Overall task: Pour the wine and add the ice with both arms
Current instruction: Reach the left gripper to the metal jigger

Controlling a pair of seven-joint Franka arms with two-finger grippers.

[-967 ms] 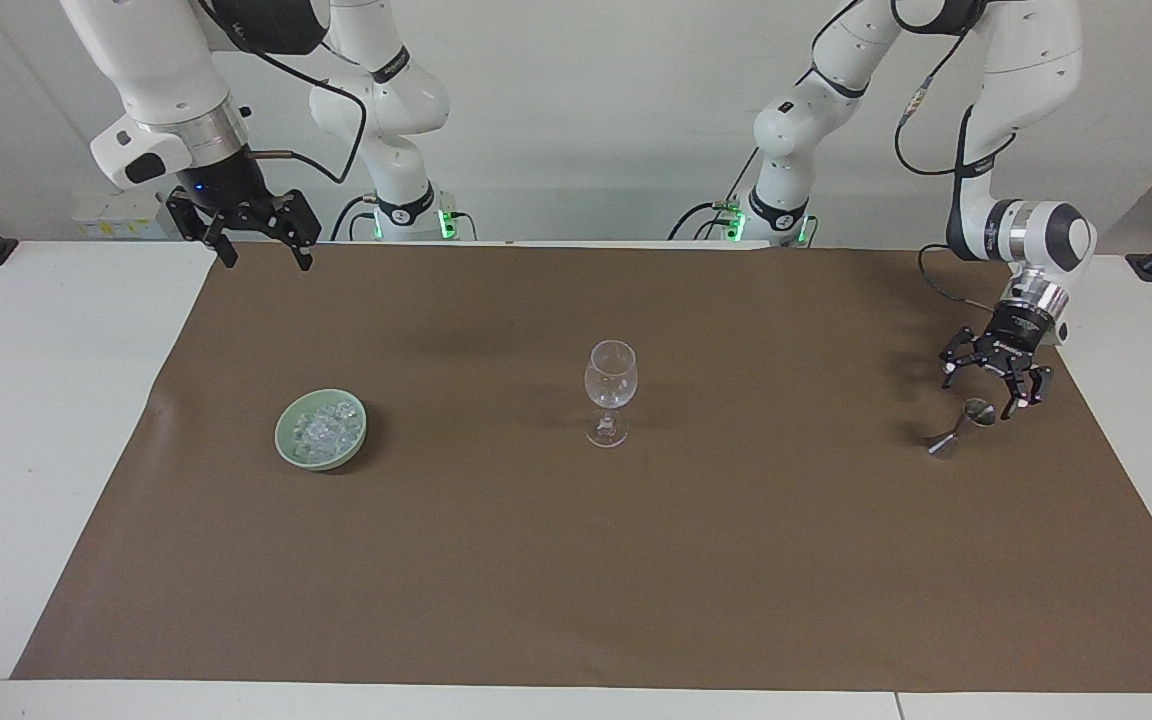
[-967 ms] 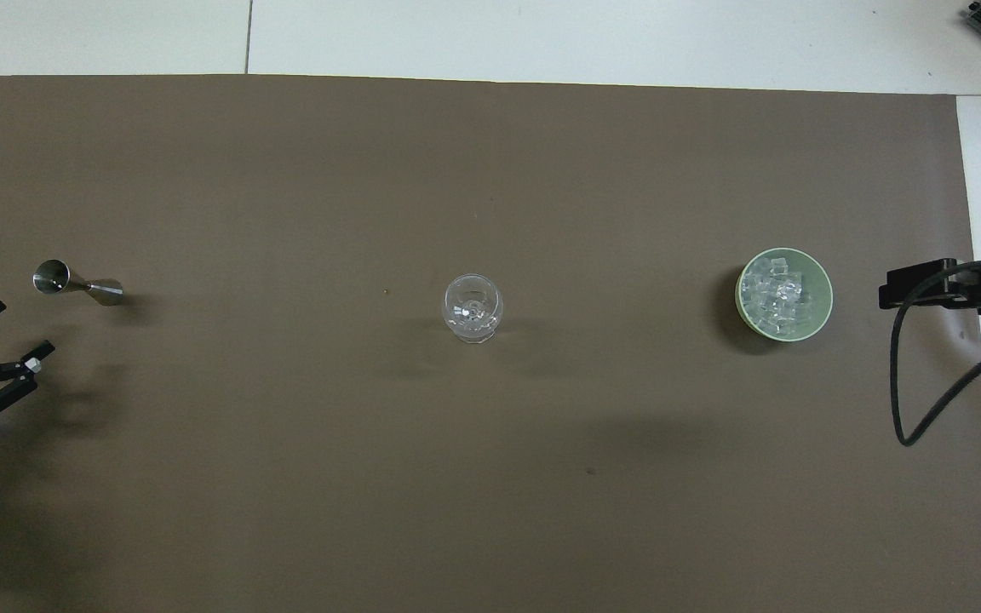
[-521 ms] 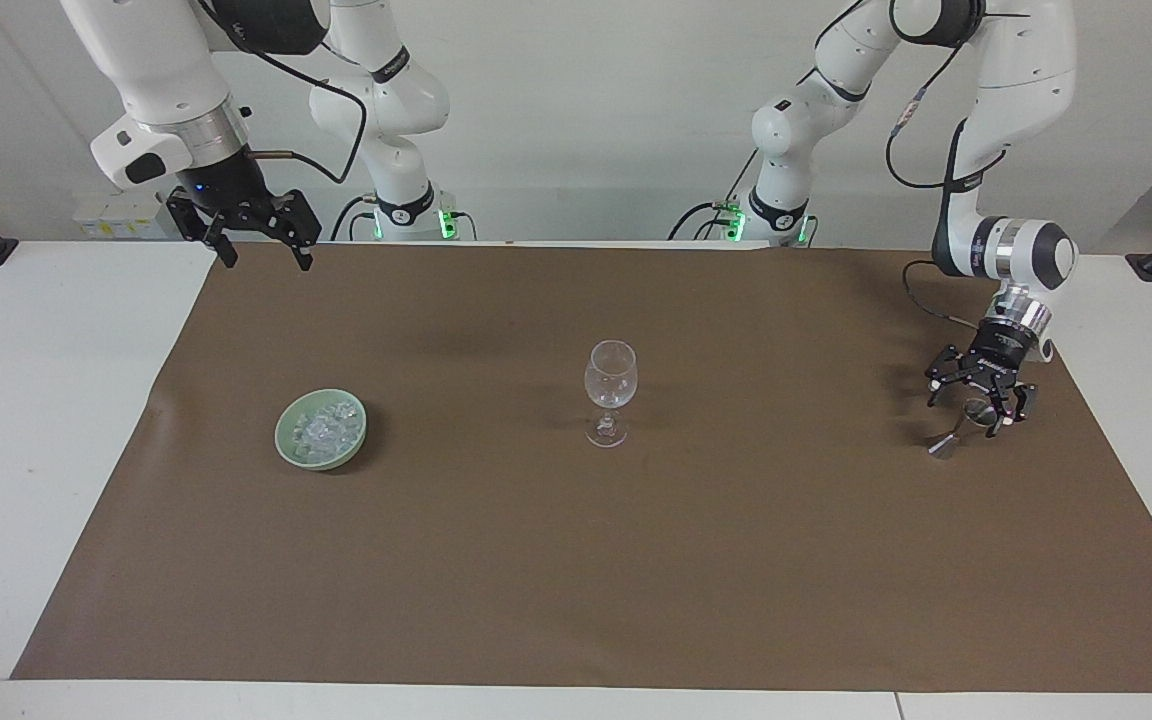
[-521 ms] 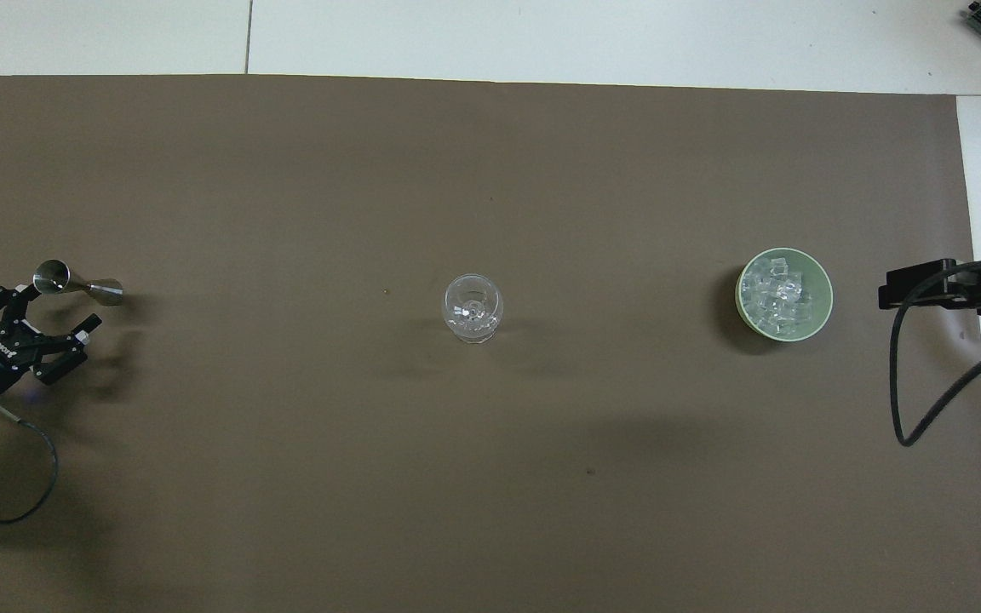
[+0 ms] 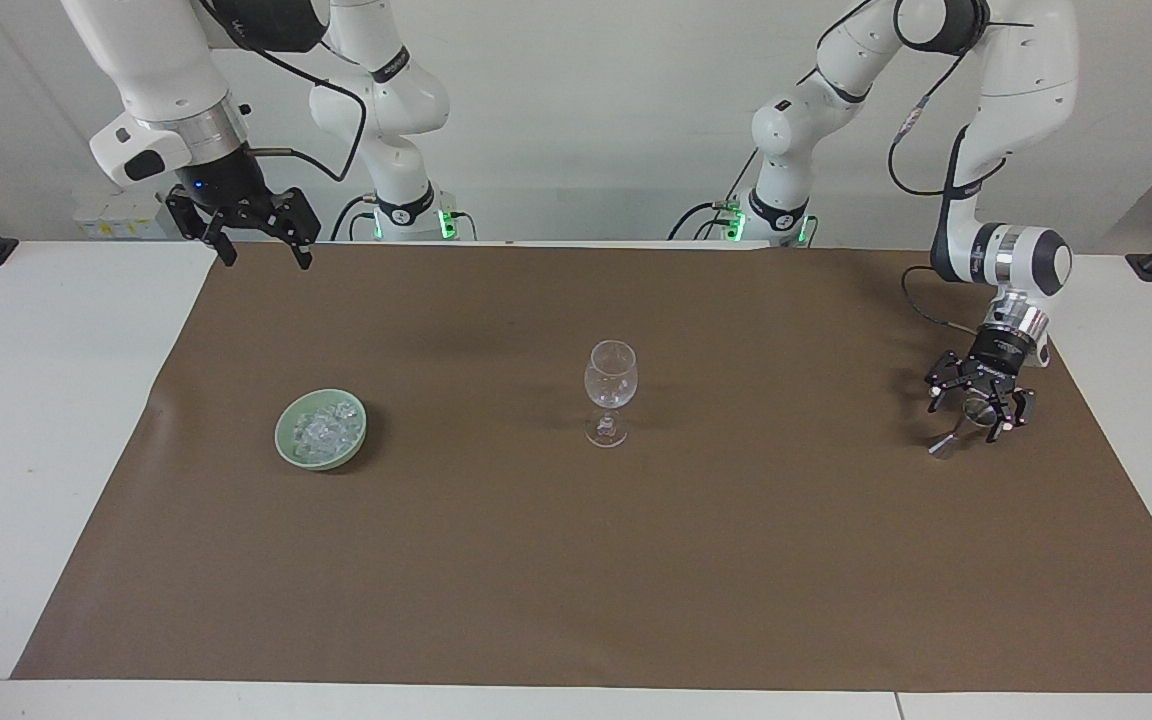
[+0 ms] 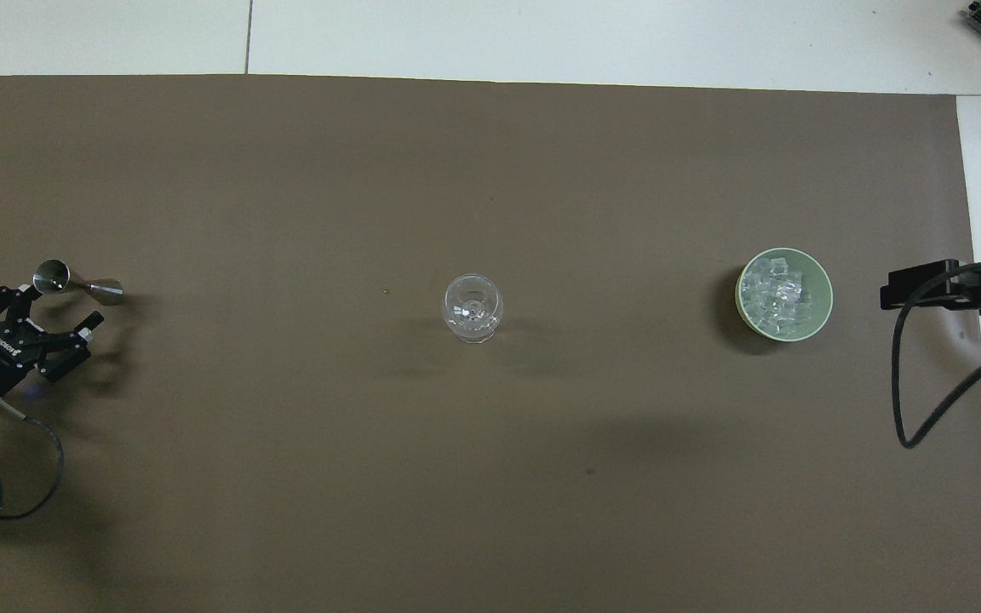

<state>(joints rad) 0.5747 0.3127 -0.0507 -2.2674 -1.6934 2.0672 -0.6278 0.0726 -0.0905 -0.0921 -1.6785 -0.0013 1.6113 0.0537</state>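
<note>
A clear stemmed glass [image 5: 611,392] stands upright mid-mat; it also shows in the overhead view [image 6: 473,308]. The pale green bowl [image 5: 282,437] holds several chunks of ice [image 5: 322,426] toward the right arm's end; the overhead view shows the bowl [image 6: 827,300] and the ice [image 6: 776,294] too. A small silver jigger [image 5: 948,438] stands toward the left arm's end, also seen from overhead [image 6: 82,284]. My left gripper [image 5: 974,413] is open, low, its fingers just short of the jigger. My right gripper [image 5: 258,247] is open, raised over the mat's edge beyond the bowl, waiting.
A brown mat [image 5: 576,560] covers most of the white table [image 5: 36,420]. The right arm's black cable [image 6: 908,400] hangs in a loop over the mat's edge beside the bowl.
My left gripper has swung in from beside the jigger and lowered until its open fingers are just short of the jigger. The right arm, glass and bowl have not moved.
</note>
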